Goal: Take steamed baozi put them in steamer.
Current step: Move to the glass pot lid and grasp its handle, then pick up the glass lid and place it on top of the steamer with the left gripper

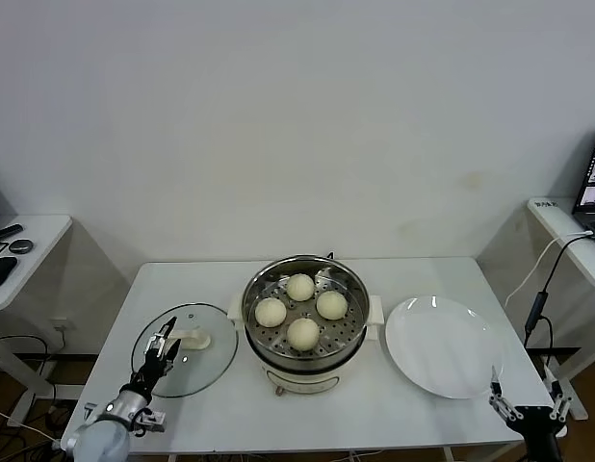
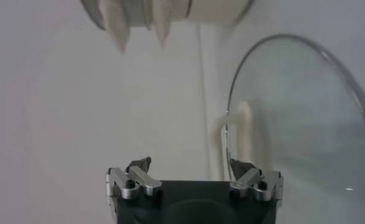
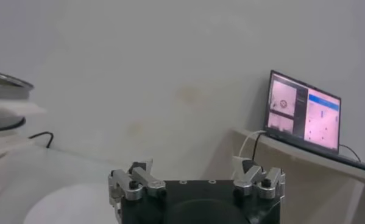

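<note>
All four steamed baozi (image 1: 300, 310) sit inside the steamer (image 1: 304, 318) at table centre, soft, light and easily dented, best pinched gently across their sides, while the left gripper (image 1: 163, 345) at eight o'clock and the right gripper (image 1: 527, 404) at four o'clock stand open, empty.

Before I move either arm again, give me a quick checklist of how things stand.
1. All four baozi in the steamer: ok.
2. Plate emptied: ok.
3. Left claw open, holding nothing, over the glass lid: ok.
4. Right claw open, holding nothing, at the table's near right corner: ok.
5. Lid on steamer: not ok, it lies on the table beside it.
</note>
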Motion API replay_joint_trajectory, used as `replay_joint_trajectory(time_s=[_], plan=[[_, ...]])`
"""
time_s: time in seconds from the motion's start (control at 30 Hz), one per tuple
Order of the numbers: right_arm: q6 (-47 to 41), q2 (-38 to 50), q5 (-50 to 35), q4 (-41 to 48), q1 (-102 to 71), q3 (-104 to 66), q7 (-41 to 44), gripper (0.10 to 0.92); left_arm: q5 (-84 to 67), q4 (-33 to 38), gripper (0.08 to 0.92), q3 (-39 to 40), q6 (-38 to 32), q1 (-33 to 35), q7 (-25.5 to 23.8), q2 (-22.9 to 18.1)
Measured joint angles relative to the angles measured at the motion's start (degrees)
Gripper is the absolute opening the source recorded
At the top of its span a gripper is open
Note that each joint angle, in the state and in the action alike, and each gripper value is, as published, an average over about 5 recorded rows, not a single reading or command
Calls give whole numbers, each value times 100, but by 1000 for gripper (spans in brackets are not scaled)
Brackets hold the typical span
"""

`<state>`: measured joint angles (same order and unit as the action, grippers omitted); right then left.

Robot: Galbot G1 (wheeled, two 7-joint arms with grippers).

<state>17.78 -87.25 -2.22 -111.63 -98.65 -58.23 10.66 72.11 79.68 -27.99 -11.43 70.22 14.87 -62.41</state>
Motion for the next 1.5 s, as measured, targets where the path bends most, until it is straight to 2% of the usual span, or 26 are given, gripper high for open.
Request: replay_joint_trajectory(time_s=[0.17,0.27,0.57,0.87,0.97,1.03,1.27,1.5], plan=[[-17,-40,7,43,3,0,2,823,91,-283,820,161,6,-342,-38,49],[-30,-57,13,65,2,5,6,823,120,-432,775,234,11,-515,-70,69],[-57,-107,57,73,-28,85,38,823,86,-760,516,372,15,-805,-162,79],[-49,-119,141,63,-61,191,68,823,-199,-660,256,385,122,-731,-266,188],[-47,-103,155,53,-68,226,79,823,-371,-426,187,348,228,-607,-290,268],[-50,-85,159,50,-63,257,93,823,-504,-200,169,307,336,-481,-317,339],[-68,7,181,91,-38,388,137,823,-1027,957,168,-39,926,246,-544,655],[-49,96,248,151,-28,557,158,823,-1575,2344,168,-516,1778,946,-1044,1005]])
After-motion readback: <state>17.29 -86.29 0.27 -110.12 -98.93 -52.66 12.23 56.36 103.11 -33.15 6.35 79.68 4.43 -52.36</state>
